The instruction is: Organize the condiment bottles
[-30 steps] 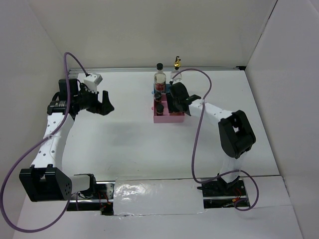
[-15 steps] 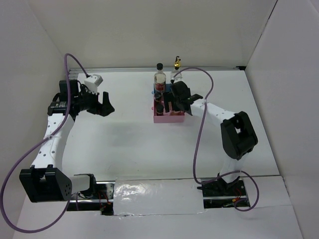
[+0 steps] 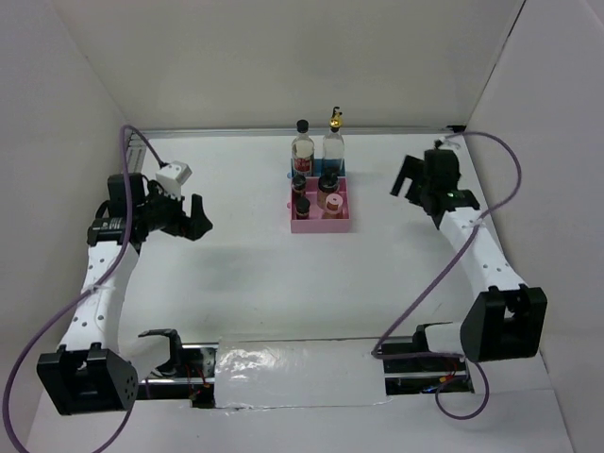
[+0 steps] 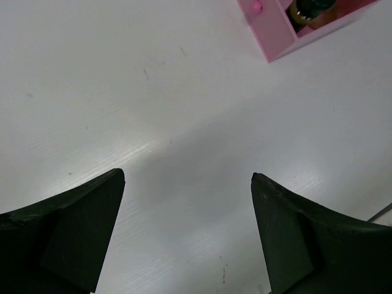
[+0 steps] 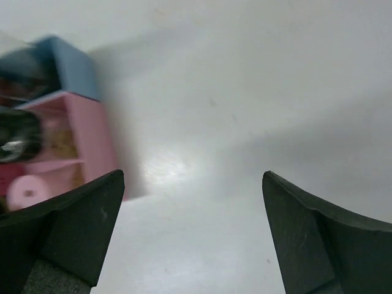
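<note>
The condiment bottles stand together at the back middle of the table. A tall red-labelled bottle [image 3: 303, 146] with a black cap and a gold-spouted bottle [image 3: 334, 142] are in the blue tray [image 3: 291, 174]. Short dark jars [image 3: 300, 185] and a pale-lidded jar [image 3: 332, 205] sit in the pink tray [image 3: 321, 226]. My right gripper [image 3: 408, 179] [image 5: 193, 174] is open and empty, well to the right of the trays. My left gripper [image 3: 193, 215] [image 4: 187, 177] is open and empty over bare table, far left of them.
The right wrist view shows the pink tray [image 5: 86, 135] and blue tray [image 5: 70, 64] at its left edge. The left wrist view shows a corner of the pink tray [image 4: 275, 37] at top right. White walls close in the table on three sides.
My right gripper opened at the pink tray, let go of a jar there, and pulled back to the right. My left arm drew slightly back toward the near-left.
</note>
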Robot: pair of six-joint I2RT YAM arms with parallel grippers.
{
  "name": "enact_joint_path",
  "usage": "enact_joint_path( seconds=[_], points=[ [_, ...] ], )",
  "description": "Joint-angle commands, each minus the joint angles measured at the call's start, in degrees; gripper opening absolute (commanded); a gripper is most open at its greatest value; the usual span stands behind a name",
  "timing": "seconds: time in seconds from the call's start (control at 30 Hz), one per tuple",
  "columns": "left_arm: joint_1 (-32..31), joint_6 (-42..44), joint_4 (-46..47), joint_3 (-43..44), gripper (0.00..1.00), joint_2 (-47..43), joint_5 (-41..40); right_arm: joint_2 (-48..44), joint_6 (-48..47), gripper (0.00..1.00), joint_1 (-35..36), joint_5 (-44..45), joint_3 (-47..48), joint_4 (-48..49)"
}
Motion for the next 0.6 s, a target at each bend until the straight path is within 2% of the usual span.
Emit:
enact_joint_path(
  seconds=[0.0, 0.07, 0.17, 0.4, 0.57],
  points=[
    [0.96, 3.40, 0.69, -3.62, 0.97, -4.54, -2.26, -2.08, 6.99, 1.00, -10.37, -7.50, -6.95, -8.20],
    [1.14, 4.55, 0.34, -6.52, 0.98, -6.22, -3.58, -4.89, 7.53, 1.00, -14.95, -13.47, -11.43, -7.41],
    [1.32, 6.57, -0.37, -10.38, 0.99, -10.08, -4.29, -6.75, 9.28, 1.00, -16.47, -14.21, -13.99, -8.89],
    [1.49, 4.74, 2.96, -19.43, 0.99, -14.05, -5.88, -5.43, 7.97, 1.00, -15.77, -16.32, -12.32, -17.07],
    [1.49, 5.88, 3.85, -21.20, 0.99, -15.36, -4.29, -10.61, 6.74, 1.00, -15.15, -18.07, -14.78, -19.63]
  ],
)
